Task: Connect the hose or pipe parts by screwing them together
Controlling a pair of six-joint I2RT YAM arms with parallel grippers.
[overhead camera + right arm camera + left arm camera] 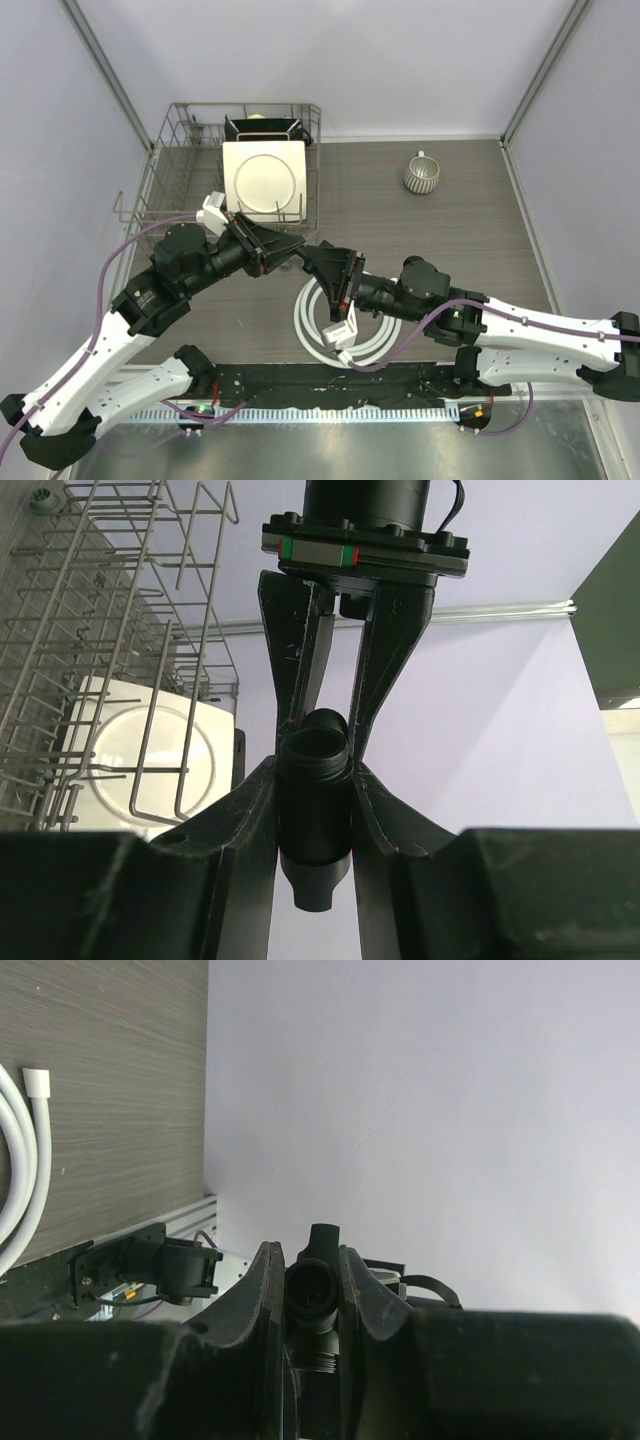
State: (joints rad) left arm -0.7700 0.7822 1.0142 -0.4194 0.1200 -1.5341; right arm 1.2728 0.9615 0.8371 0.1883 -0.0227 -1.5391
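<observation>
L gripper [308, 1252] & R gripper [315, 772] both clamp black fitting [312, 815] near hose [304, 322]. Pinch clear in wrist cams only.

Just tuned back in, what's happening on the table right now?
The left tool and the right tool meet above the table, both closed on the small black fitting between them. The white hose lies coiled on the table beneath the right tool, untouched and not yet screwed to the fitting.
</observation>
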